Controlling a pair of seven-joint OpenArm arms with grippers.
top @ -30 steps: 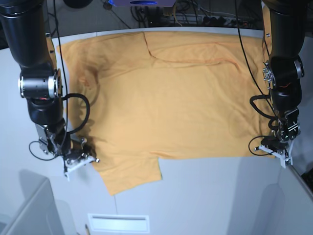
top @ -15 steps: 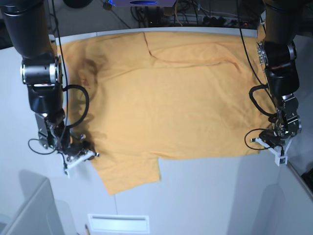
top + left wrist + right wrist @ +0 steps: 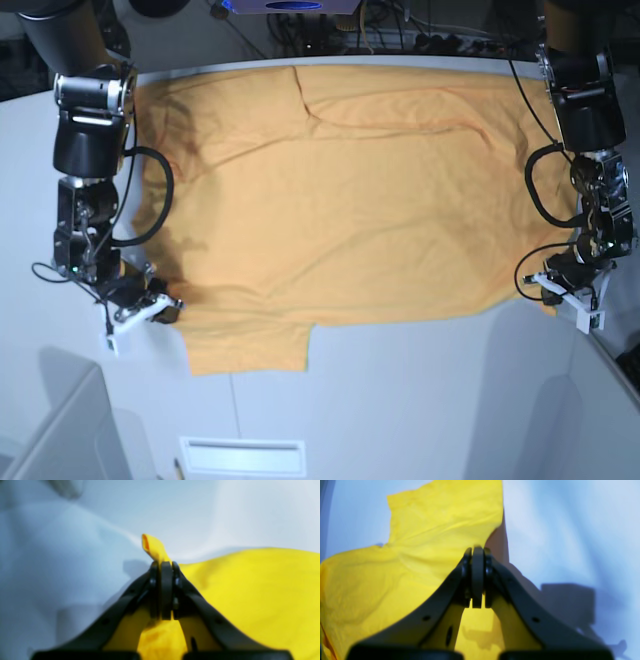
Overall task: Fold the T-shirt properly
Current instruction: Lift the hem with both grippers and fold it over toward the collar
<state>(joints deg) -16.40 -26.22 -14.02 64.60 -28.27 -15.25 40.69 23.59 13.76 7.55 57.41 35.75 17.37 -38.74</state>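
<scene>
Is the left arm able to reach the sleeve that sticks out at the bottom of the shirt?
Probably not right now. The left gripper is at the far edge, jaws shut on the T-shirt. The sleeve lies across the table, much nearer the right gripper.

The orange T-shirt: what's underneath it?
The T-shirt lies spread on a pale grey table, which shows around its near edge. Whatever else lies beneath the cloth is covered and cannot be seen.

One T-shirt [image 3: 350, 190]; two tools: left tool [image 3: 562, 290], right tool [image 3: 150, 308]; wrist views blurry.
</scene>
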